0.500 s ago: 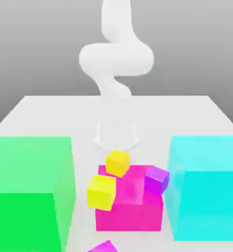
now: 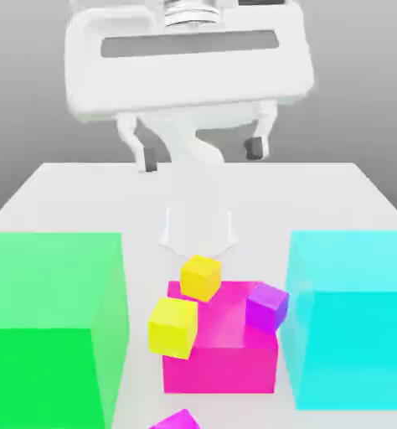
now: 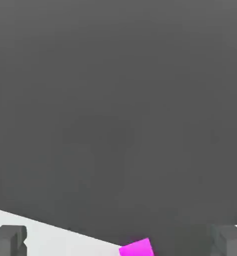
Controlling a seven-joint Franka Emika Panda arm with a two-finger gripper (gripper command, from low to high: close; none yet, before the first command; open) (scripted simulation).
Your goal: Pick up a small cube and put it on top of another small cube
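Exterior view: glossy purple cube (image 2: 267, 307) tilted on magenta block (image 2: 223, 352).

White table (image 2: 76, 188): green block (image 2: 47, 327), cyan block (image 2: 353, 323), magenta block (image 2: 227, 356), small magenta-pink cube (image 2: 177, 421).

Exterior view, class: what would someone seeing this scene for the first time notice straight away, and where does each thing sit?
The big green block on the exterior view's left and the big cyan block on its right frame the table. Between them a large magenta block has two small yellow cubes and a small purple cube clustered on and against it. Above hangs the white gripper, jaws wide open and empty.
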